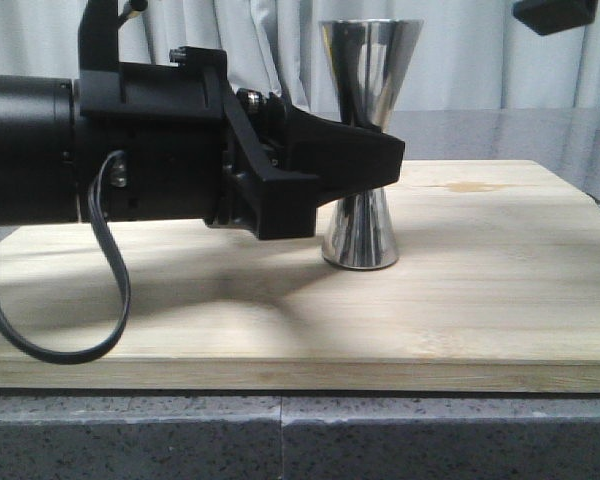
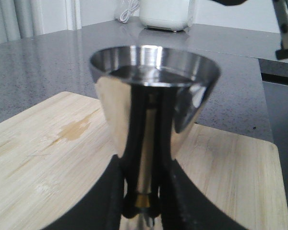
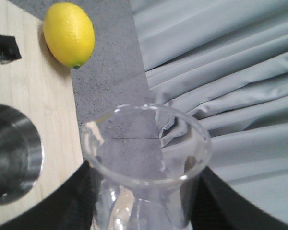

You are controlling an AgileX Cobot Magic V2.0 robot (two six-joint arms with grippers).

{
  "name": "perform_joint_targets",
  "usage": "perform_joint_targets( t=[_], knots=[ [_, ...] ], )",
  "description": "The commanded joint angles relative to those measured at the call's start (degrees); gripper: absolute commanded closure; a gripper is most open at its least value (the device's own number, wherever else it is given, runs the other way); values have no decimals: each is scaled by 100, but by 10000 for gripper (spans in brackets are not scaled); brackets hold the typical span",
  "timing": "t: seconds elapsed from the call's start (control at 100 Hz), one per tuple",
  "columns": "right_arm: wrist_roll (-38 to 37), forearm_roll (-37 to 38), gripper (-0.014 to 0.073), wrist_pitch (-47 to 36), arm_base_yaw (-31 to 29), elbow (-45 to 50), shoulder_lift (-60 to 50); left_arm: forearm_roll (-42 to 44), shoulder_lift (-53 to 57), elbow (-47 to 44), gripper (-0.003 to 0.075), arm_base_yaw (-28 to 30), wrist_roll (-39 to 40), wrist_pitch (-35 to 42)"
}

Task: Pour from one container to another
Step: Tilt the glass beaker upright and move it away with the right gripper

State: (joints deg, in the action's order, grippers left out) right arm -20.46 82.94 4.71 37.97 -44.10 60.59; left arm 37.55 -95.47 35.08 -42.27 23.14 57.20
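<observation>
Your left pincer [image 1: 385,160] reaches in sideways at the narrow waist of the steel jigger [image 1: 365,140], which stands upright on the wooden board [image 1: 460,290]. In the left wrist view the two black fingers [image 2: 175,191] sit on either side of the jigger's gold-banded waist, pressed against it — the pincer is pinching the jigger. The board lies on the grey speckled table [image 1: 280,440].

Your right pincer [image 3: 144,211] shows best in the right wrist view, where its dark fingers [image 3: 81,201] flank the clear glass beaker [image 3: 146,163] and hold it between them. The beaker's open rim faces the camera, and whether it holds any liquid cannot be told. Beside this pincer, the jigger's open steel mouth [image 3: 12,153] shows over the board. A yellow lemon [image 3: 68,34] lies on the table farther off, just past the board's edge — well apart from both pincers.
</observation>
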Motion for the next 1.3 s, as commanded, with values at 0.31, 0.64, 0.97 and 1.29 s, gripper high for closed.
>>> perform_joint_targets(
  t=[0.31, 0.64, 0.97, 1.29],
  knots=[
    [-2276, -128, 400, 108, -16, -232, -136, -153, 176, 149, 739, 5, 37, 515],
    [-2878, -128, 400, -78, -615, -232, 140, -144, 176, 149, 739, 5, 37, 515],
    [-3262, -244, 400, -1926, -2154, -232, 871, -144, 176, 149, 739, 5, 37, 507],
    [-3133, -637, 400, -4564, -3832, -232, 1663, -144, 176, 149, 739, 5, 37, 507]
  ],
)
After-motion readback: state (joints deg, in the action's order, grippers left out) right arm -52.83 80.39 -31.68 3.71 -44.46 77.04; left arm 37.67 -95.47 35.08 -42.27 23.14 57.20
